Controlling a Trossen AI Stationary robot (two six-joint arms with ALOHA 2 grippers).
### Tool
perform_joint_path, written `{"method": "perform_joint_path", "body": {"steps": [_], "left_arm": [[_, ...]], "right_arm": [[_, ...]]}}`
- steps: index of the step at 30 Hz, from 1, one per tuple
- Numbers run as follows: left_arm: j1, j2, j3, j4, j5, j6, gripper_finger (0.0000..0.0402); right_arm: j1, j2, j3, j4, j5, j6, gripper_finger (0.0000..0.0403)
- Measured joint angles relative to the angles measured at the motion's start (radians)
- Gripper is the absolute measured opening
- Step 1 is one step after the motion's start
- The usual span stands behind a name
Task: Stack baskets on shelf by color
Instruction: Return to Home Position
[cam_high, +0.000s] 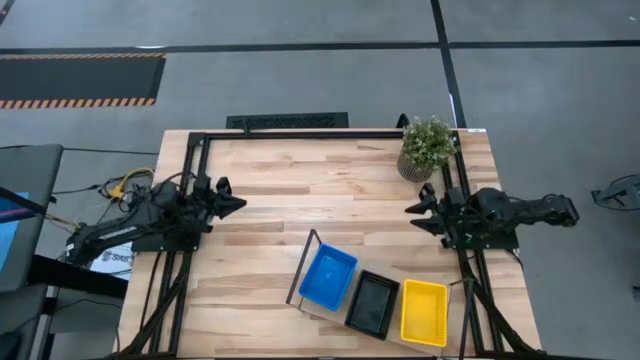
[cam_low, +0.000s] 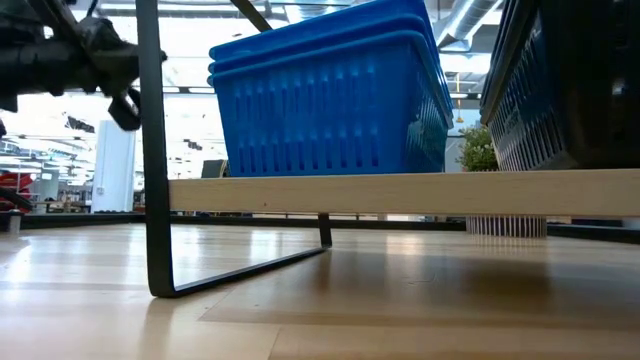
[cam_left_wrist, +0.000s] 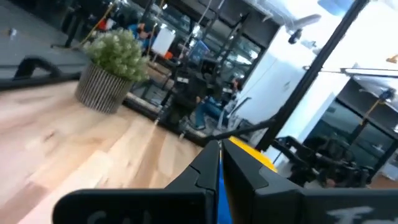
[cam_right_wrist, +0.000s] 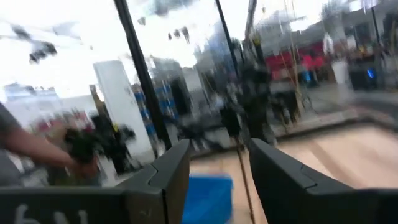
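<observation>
Left pincer (cam_high: 232, 205) hovers over the left side of the table (cam_high: 300, 190), fingers pressed together on nothing. Right pincer (cam_high: 418, 215) hovers opposite over the right side, fingers parted, empty.

The plant (cam_high: 428, 148) is just beside the right pincer. The shelf (cam_low: 400, 192) lies on that pincer's other side, away from the plant, nearer to it than to the left pincer. On the shelf, the blue stack (cam_high: 328, 277) is closest to the left pincer, the black stack (cam_high: 372, 303) is in the middle, and the yellow stack (cam_high: 424, 312) is closest to the right pincer. Sorting looks done, so you likely only have the retreat left.

Risks to watch:
- The right arm swings wide and the plant beside its pincer tips.
- The right pincer dips toward the yellow stack, so a parted finger could hook a slotted wall and drag the stack off.
- The left pincer sweeps low toward the end frame (cam_low: 152, 150), the shelf part nearest it. The board sits raised on that thin frame, so I judge one knock would rock all three stacks.

Writing: nothing readable. The white sheet (cam_high: 105, 258) behind the left pincer, by the arm's base, has dark print too small to read. Pale marks on the right pincer's body are blurred. No brand shows on the baskets.
</observation>
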Motion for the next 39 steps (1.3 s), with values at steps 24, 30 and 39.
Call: {"method": "perform_joint_path", "body": {"steps": [24,30,39], "left_arm": [[0.000,0.000,0.003,-0.128,-0.056,0.000,0.0005],[0.000,0.000,0.003,-0.130,-0.057,0.011,0.0005],[0.000,0.000,0.005,-0.133,-0.057,0.011,0.0005]], "right_arm": [[-0.006,0.005,-0.001,-0.243,0.050,-0.048,0.0188],[-0.006,0.003,-0.001,-0.253,0.051,-0.048,0.0191],[-0.006,0.003,0.000,-0.258,0.050,-0.049,0.0188]]}}
